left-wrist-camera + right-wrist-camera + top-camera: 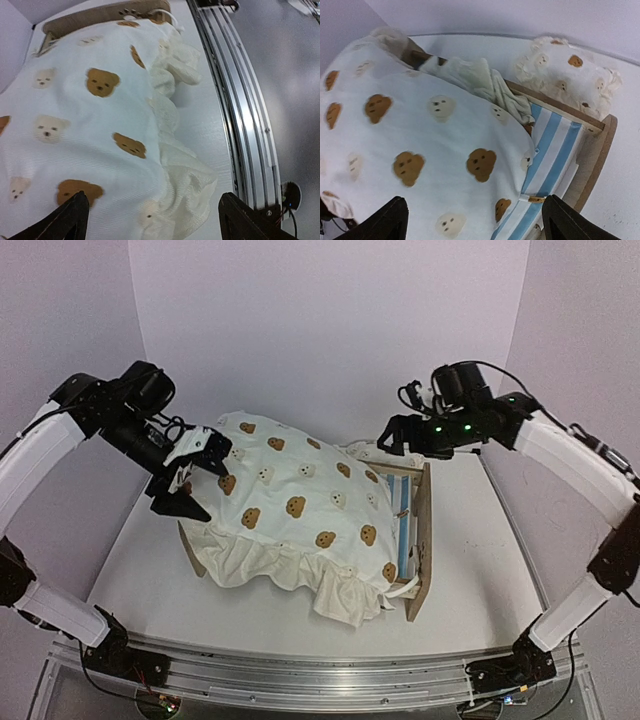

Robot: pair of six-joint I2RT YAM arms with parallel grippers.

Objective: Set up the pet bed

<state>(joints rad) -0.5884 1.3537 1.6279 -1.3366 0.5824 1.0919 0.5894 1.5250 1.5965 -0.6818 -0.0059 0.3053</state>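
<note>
Cream cloth printed with brown and pale bear faces covers most of the pet bed (330, 525). The duvet (290, 495) lies mounded over the light-wood bed frame (422, 540). It hangs past the frame's near side in a frilled edge that bunches on the white table (490, 570).

At the frame's right end the rounded end board stands bare. Just inside it a strip of the blue-and-white striped base (547, 145) shows, not covered by the duvet. A white tie string (402, 590) loops out by the near corner of that end board.

The pillow (567, 75), in the same bear print with a frill, lies on the table outside the frame, beyond its far side rail near the right end. Whether it touches the wood I cannot tell.

The left gripper (198, 480) hangs at the frame's left end, close over the duvet's edge. Its black fingers (60, 220) are spread wide with nothing between them. The right gripper (393, 435) hovers above the frame's far right corner. Its fingers (565, 220) also stand wide apart and empty.

An aluminium rail (300, 680) runs along the table on the frame's near side.
</note>
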